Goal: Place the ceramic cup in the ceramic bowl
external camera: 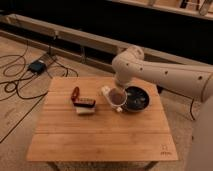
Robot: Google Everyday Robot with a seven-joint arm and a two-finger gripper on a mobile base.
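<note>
The ceramic cup [118, 96] is at the left edge of the ceramic bowl [136, 99], its round mouth tipped up and showing a brownish inside. In this view its right side overlaps the bowl's left rim. It is not down in the bowl's hollow. I cannot tell whether its base rests on the wood or hangs above it.

The gripper [114, 100] is clamped on the cup: its fingers are nearly shut, with the cup's rim pinched between them. The wrist stands directly over the cup, so the claw comes at it from above. The pale arm [165, 75] bends at a rounded elbow far above the cup and runs off to the right edge.

The bowl is dark and glossy, on the right part of the wooden table [95, 140], just right of the cup. Left of the cup, apart from it, lie a small red object [75, 93] and, nearer, a dark item [84, 103] on a white packet [85, 110].

On the floor to the far left lie black cables [17, 85] and a small dark box [36, 66].
</note>
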